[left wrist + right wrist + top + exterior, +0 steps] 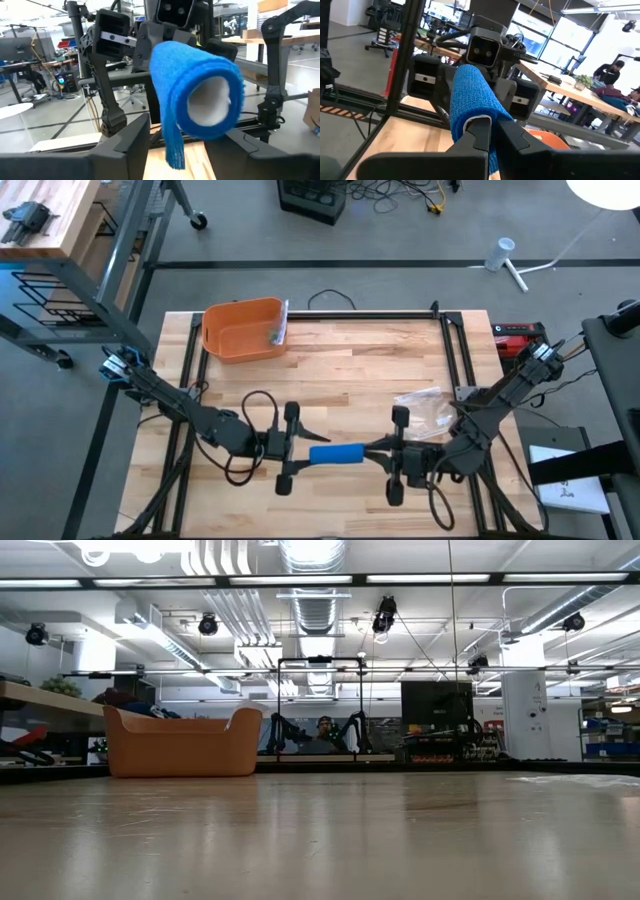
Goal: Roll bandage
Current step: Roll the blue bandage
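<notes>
A blue bandage point(335, 454), wound on a white core, hangs level above the table's near middle between my two grippers, which point at each other. My right gripper point(378, 450) is shut on its right end. My left gripper point(300, 450) is open. In the left wrist view its fingers point(132, 142) stand on either side of the roll's left end point(200, 95). A short loose tail point(175, 147) hangs below that end. The low view shows neither the grippers nor the bandage. My right gripper pinches the roll's right end at the rim by the white core point(476, 120) between its two shut fingers. The fingers come in level from the table's right and lie along the roll. The roll sticks out level toward the left gripper, clear of the table. My left gripper stands around the roll's left end point(165, 125); I cannot tell whether its fingers touch it.
An orange bin point(243, 330) stands at the table's far left, also seen in the low view point(180, 745). A clear plastic bag point(425, 408) lies right of the middle, just beyond my right arm. A dark metal frame point(450, 340) runs along the table's far and right sides.
</notes>
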